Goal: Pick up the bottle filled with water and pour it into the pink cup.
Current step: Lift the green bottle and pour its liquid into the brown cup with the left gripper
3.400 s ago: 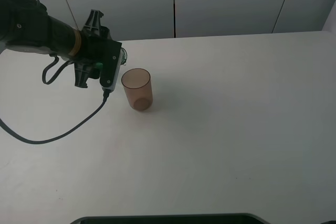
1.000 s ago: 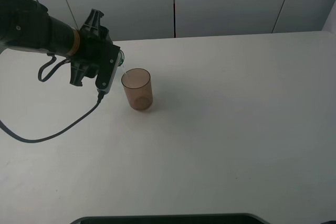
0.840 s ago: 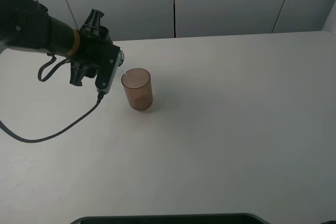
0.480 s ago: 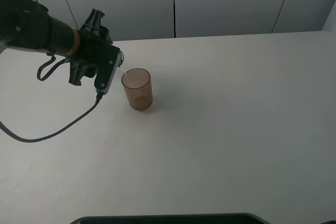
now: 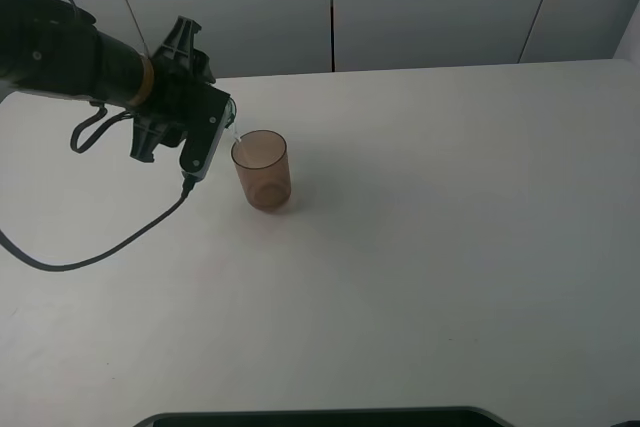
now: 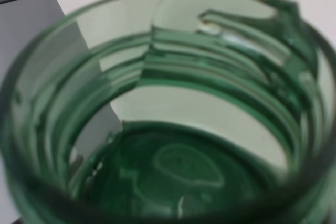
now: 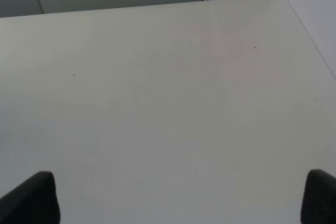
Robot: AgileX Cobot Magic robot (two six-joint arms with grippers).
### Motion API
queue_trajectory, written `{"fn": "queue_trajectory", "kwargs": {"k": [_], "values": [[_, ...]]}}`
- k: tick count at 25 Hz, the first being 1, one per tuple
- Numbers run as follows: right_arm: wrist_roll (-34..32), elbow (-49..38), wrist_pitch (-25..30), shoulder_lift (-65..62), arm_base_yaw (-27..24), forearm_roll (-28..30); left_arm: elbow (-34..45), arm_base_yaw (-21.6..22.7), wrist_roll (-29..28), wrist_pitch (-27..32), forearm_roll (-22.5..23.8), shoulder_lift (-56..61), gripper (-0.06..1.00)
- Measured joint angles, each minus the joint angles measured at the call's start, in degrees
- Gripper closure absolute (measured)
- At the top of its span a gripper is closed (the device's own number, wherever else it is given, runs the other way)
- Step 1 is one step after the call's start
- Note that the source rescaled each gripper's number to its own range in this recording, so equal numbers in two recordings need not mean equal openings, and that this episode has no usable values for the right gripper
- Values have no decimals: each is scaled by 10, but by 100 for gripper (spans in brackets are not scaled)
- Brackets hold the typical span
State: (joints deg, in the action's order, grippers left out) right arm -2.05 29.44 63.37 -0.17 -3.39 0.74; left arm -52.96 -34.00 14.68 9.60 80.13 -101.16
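The pink cup (image 5: pixel 262 170) stands upright on the white table (image 5: pixel 430 227), left of the middle. Just to its left, my left gripper (image 5: pixel 212 123) is shut on the bottle (image 5: pixel 229 123), which is tipped toward the cup. Only the bottle's mouth shows past the gripper, just above the cup's rim. A thin stream of water (image 5: pixel 237 137) runs from the mouth into the cup. The left wrist view is filled by the green ribbed bottle (image 6: pixel 173 129), with water inside. My right gripper (image 7: pixel 176 203) stands open over bare table, nothing between its fingertips (image 7: pixel 29 198).
A black cable (image 5: pixel 110 247) loops from the left arm down onto the table, left of the cup. Grey wall panels (image 5: pixel 420 7) run behind the table's far edge. A dark edge (image 5: pixel 320 417) lies at the table's near side.
The left gripper has tipped slightly since the earliest frame, and water now streams into the cup. Over the last second it has barely shifted. The cup has stayed put.
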Motion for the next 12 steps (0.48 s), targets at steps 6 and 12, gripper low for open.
{"fn": "queue_trajectory", "kwargs": {"k": [6,12], "values": [[0,0,0,0,0,0,-26,-8,-11,12,10,-6,94],[0,0,0,0,0,0,-38,-8,-14,20,15,-9,94]]}}
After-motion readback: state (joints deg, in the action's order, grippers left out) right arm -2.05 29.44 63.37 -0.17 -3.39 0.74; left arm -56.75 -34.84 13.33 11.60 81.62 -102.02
